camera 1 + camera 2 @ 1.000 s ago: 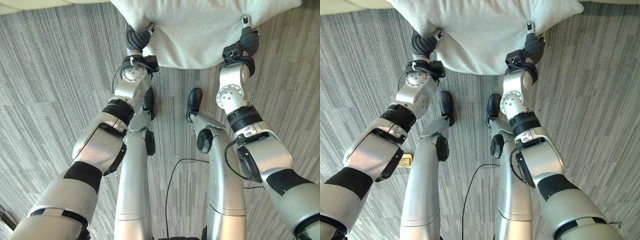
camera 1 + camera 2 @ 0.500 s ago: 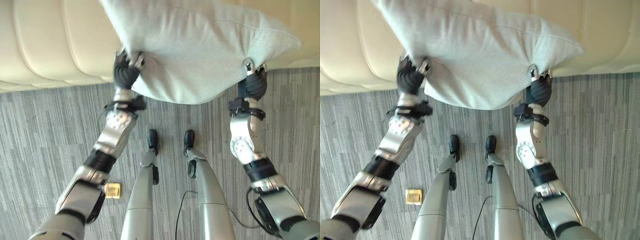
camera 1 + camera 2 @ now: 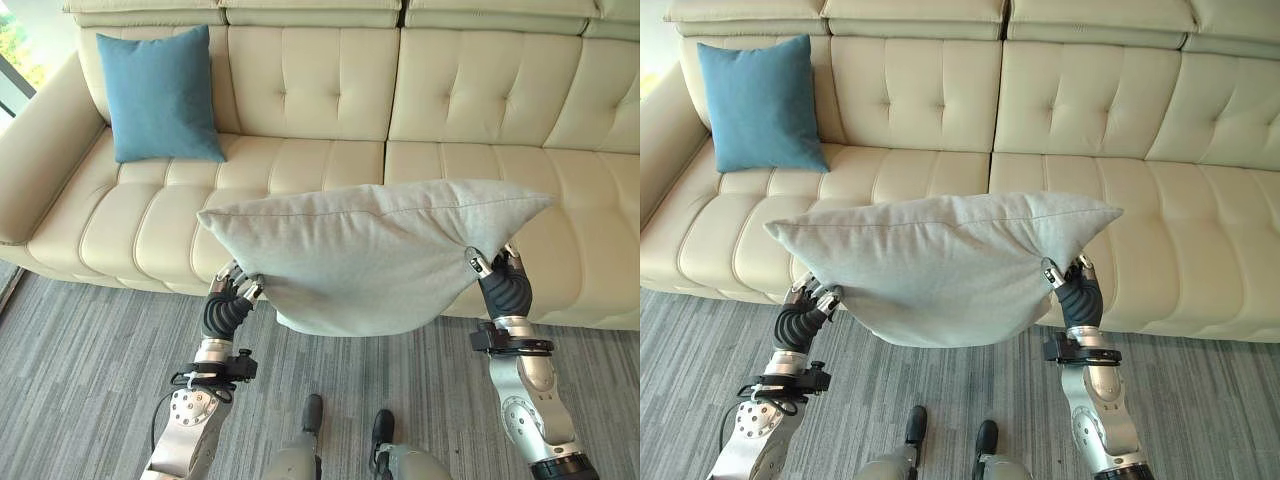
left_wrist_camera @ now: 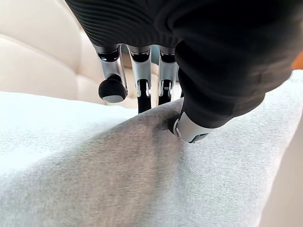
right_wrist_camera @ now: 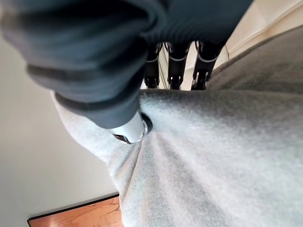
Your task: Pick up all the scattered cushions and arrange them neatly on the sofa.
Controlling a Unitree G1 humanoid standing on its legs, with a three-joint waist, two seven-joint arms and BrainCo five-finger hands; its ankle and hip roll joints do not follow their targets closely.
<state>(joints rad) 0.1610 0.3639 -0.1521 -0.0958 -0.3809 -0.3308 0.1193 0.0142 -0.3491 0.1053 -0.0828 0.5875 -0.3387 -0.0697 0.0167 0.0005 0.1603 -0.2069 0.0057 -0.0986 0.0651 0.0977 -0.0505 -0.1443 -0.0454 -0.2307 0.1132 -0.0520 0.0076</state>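
Two hands are carrying one large grey cushion (image 3: 375, 255), and you can see how much the picture has altered in a second: a moment ago your head camera looked straight down at carpet with the cushion low by the floor, and now it looks forward at the cream sofa (image 3: 480, 100), with the cushion lifted in front of the seat. Part of that shift is the camera tilting up, but the arms have risen too, so I judge the pick-up done and the placing about to start.

Your left hand (image 3: 232, 296) grips the cushion's lower corner at about 8 o'clock, thumb pressed into the cloth with fingers behind. Your right hand (image 3: 497, 275) pinches the opposite corner at about 4 o'clock the same way. Both grips look firm in the wrist views.

The cushion is pale grey, soft woven cloth, plump in the middle and sagging between the two grips, its top seam stretched into a long ridge. It hangs clear of the seat, not yet resting on it.

At 10 o'clock a blue cushion (image 3: 160, 95) already stands upright against the backrest near the sofa's arm.
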